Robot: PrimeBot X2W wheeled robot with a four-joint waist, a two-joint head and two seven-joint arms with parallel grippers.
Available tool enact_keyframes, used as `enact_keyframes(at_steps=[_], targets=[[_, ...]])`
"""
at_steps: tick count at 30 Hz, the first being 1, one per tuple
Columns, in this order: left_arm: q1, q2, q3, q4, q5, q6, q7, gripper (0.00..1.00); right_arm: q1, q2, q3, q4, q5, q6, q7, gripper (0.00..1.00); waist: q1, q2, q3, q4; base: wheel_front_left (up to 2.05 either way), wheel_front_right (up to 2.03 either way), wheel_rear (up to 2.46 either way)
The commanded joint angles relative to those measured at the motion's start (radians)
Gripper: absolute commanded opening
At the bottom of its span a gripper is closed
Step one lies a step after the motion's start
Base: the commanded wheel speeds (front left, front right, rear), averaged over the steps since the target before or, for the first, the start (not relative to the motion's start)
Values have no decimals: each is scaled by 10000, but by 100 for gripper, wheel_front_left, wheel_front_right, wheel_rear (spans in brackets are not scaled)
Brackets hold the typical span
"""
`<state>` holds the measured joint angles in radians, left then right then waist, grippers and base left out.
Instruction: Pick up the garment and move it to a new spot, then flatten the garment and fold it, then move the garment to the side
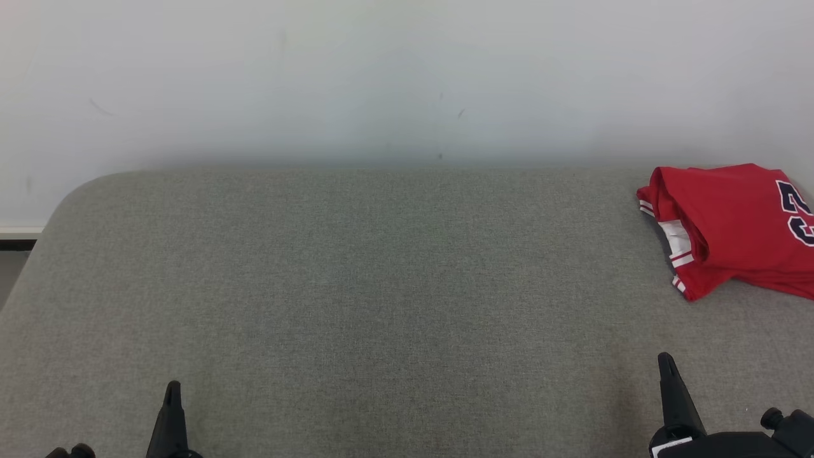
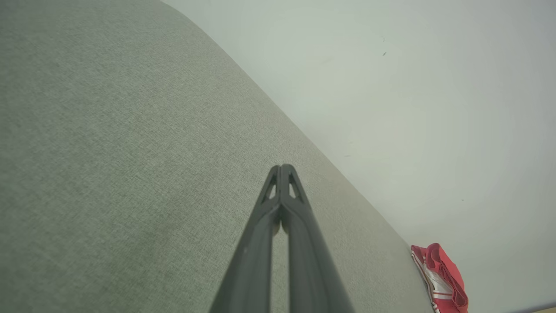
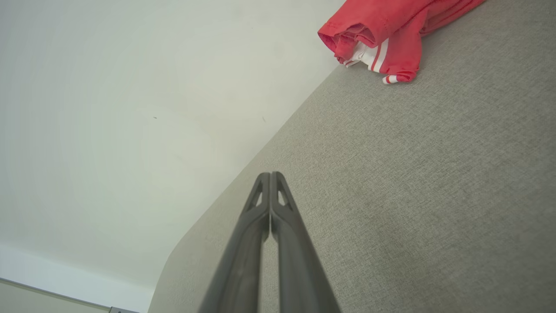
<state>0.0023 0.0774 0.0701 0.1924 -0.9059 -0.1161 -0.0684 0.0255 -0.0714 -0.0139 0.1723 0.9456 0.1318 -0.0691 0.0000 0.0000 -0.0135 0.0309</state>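
Spreading bench (image 1: 356,286): a grey woven-cloth top is taking up most of the head view. Its far left corner is rounding off and its back edge is running along the wall.
Wall (image 1: 381,76): a pale, plain face is standing behind the bench and is carrying a few small dark specks (image 1: 461,113).
Shirt (image 1: 731,222): a red shirt is lying bunched and folded over at the far right of the bench, close to the back edge by the wall. The right border of the head view is cutting it off. White-and-red striped trim (image 1: 680,245) is showing at its left end, and part of a dark number (image 1: 798,213) edged in white is showing on top. Neither hand is touching it; it is sitting well apart from the left hand and nearer the right one.
Right hand (image 1: 665,359): it is sitting low at the near right of the head view, its two dark fingers pressing together into a single point and gripping nothing. In the right wrist view the tips are meeting over bare cloth and aiming toward the back edge.
Left hand (image 1: 172,387): it is sitting low at the near left, fingers likewise pressing tip to tip and gripping nothing, over bare cloth.
Skirting (image 1: 19,230): a white strip is running along the foot of the wall beyond the bench's left corner, with a dark band showing beneath it.
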Motion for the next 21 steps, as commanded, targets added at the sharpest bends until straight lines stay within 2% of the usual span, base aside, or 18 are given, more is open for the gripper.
enact_keyframes(at_steps=[1, 21], targets=[[-229, -2, 52, -66, -241, -88, 36, 0, -200, -97, -41, -78, 239, -8, 56, 0, 0, 0, 2, -2, 0, 0, 0], [-549, -91, 189, 123, -2475, -102, 629, 0, -576, -109, -215, 171, 2450, -11, 523, 0, 0, 0, 44, -81, 0, 0, 0]])
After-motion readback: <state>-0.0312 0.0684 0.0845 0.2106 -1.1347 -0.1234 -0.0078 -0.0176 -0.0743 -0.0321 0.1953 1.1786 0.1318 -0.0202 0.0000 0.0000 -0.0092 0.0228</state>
